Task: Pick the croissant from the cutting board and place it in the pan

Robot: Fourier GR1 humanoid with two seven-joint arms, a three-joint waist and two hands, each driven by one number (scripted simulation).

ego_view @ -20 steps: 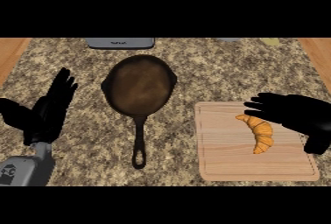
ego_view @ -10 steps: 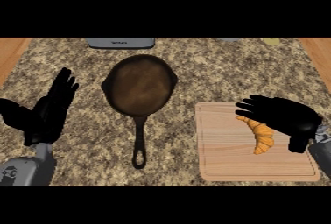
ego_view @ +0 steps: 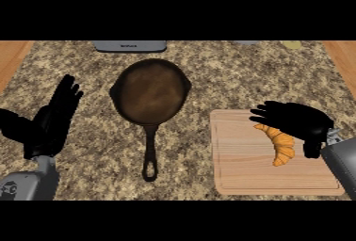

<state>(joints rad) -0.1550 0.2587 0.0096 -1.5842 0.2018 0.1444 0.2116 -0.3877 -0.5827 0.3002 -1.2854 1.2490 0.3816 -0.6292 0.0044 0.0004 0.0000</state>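
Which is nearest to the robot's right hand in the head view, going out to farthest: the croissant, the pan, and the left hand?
From the right hand:
1. Croissant, on the cutting board, partly under the hand's fingers.
2. Pan, on the counter to the left of the board, empty.
3. Left hand, open at the view's far left, resting.

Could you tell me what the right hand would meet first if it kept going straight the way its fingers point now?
The right hand points leftward over the cutting board, above the croissant. Carrying straight on, it would probably reach the pan first, near its rim; its height is unclear.
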